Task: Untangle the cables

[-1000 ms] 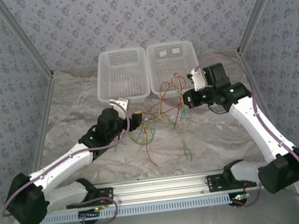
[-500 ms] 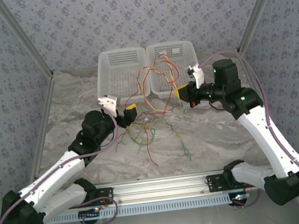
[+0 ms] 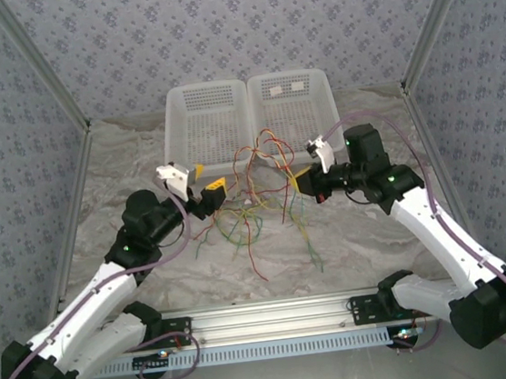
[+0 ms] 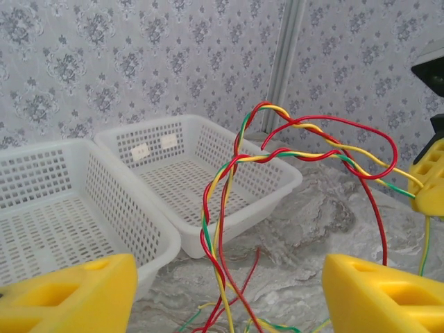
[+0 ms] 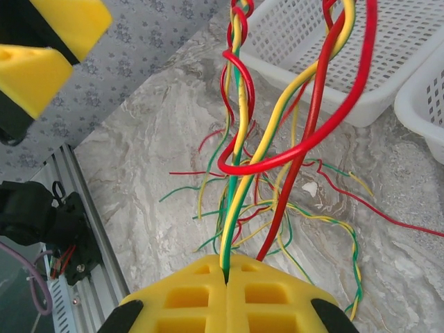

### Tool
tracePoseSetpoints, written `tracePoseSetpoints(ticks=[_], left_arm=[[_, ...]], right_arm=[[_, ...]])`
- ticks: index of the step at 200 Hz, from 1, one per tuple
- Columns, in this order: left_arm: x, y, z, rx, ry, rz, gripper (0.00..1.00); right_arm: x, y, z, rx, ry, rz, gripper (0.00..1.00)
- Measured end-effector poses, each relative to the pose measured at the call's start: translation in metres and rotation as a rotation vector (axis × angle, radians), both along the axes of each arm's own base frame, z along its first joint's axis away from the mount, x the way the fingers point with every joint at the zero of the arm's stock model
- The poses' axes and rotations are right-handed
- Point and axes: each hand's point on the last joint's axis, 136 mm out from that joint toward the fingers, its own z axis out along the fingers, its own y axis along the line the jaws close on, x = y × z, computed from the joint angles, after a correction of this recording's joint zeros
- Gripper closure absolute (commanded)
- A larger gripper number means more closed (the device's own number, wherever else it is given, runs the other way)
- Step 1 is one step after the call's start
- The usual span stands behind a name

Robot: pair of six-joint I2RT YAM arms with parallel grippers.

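**Q:** Where are the cables, and what state are they in?

**A:** The cables point(image 3: 264, 165) form a tangle of red, yellow, green and orange wires between the two arms, in front of two white plastic baskets. One part of the bunch is lifted off the marbled table point(image 3: 132, 167). The rest trails loose on that surface toward the near edge. In the left wrist view, the raised strands point(image 4: 206, 222) are twisted round one another in a rope of red, yellow and green. This rope opens into a wide loop at the top.

**Q:** What holds the raised part?

**A:** The right gripper point(image 3: 304, 176) does. In the right wrist view, its yellow pads point(image 5: 225, 295) are pressed together, with a green-yellow wire running into the seam between them and a red one passing behind them. The strands climb from there toward the baskets.

**Q:** And the left gripper?

**A:** The left gripper point(image 3: 208, 180) stands spread and grips nothing. Its two yellow fingers sit at the bottom corners of its own wrist view point(image 4: 222, 298). The twisted strands hang in the gap beyond them, and no wire touches either finger.

**Q:** How are the baskets arranged?

**A:** The left basket point(image 3: 174, 134) and the right basket point(image 3: 327, 99) stand side by side, touching, against the far wall. The top of the cable loop reaches their near rims in the overhead view.
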Motion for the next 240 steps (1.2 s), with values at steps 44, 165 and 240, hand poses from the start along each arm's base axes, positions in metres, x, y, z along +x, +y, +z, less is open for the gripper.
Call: tracePoseSetpoints(ticks=[44,165,240], left_arm=[[-0.004,-0.018,-0.021,0.080,-0.002,-0.121,0.13],[0.037,-0.046,-0.058,0.177,0.051,-0.165,1.00],[0.024,-0.032,-0.023,0.159,0.105,-0.111,1.00]], right_arm=[[-0.002,0.005,-0.006,0.005,-0.026,0.030,1.00],[0.003,0.007,-0.026,-0.056,-0.057,0.003,0.58],[0.026,-0.031,-0.021,-0.156,-0.113,-0.257,0.11]])
